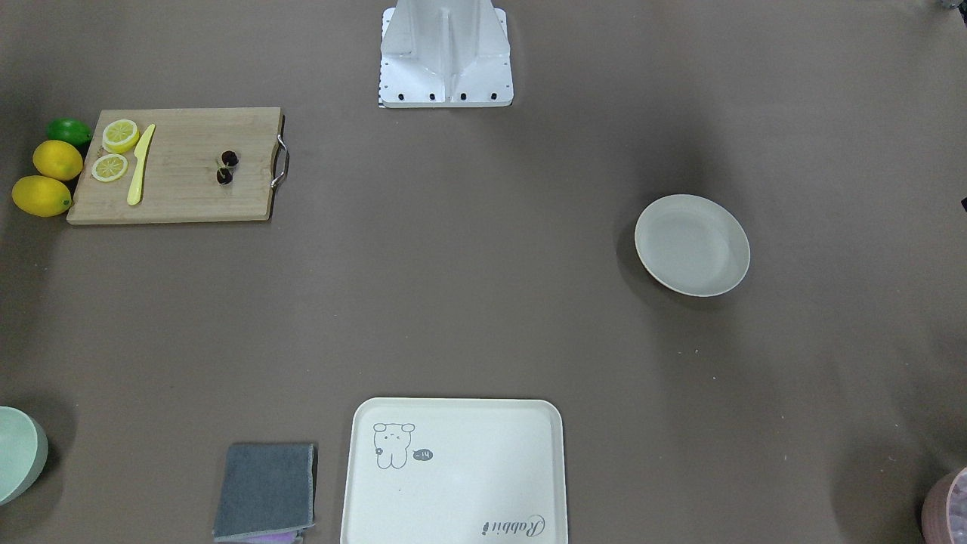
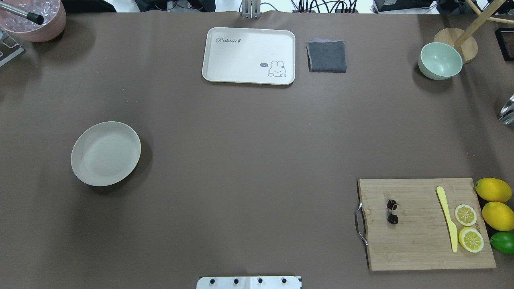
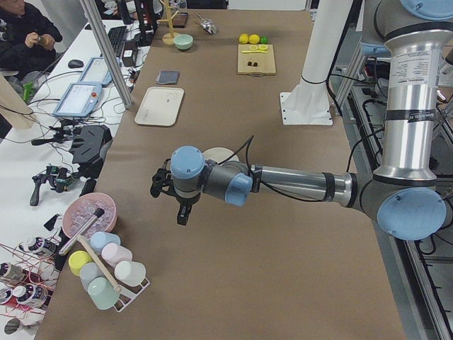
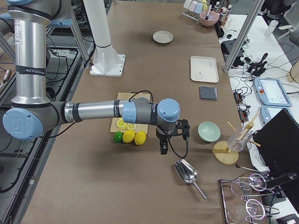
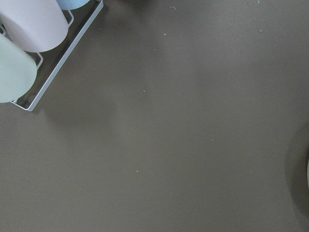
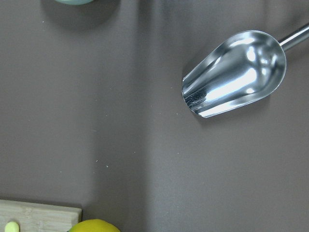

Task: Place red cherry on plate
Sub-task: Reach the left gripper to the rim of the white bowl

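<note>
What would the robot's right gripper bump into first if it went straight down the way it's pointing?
The right gripper points down, so probably just the bare brown table, between the lemon and the metal scoop; depth is hard to judge.

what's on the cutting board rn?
The cherry pair, a yellow knife and two lemon slices. Nothing covers the cutting board from above; its underside is hidden.

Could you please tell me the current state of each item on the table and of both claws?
red cherry: lying on the cutting board, not gripped.
plate: upright, empty.
tray: empty.
green bowl: upright, empty.
grey cloth: folded.
lemon slices: cut, flat on the board.
left claw: above the table, open or shut unclear.
right claw: above the table, open or shut unclear.
</note>
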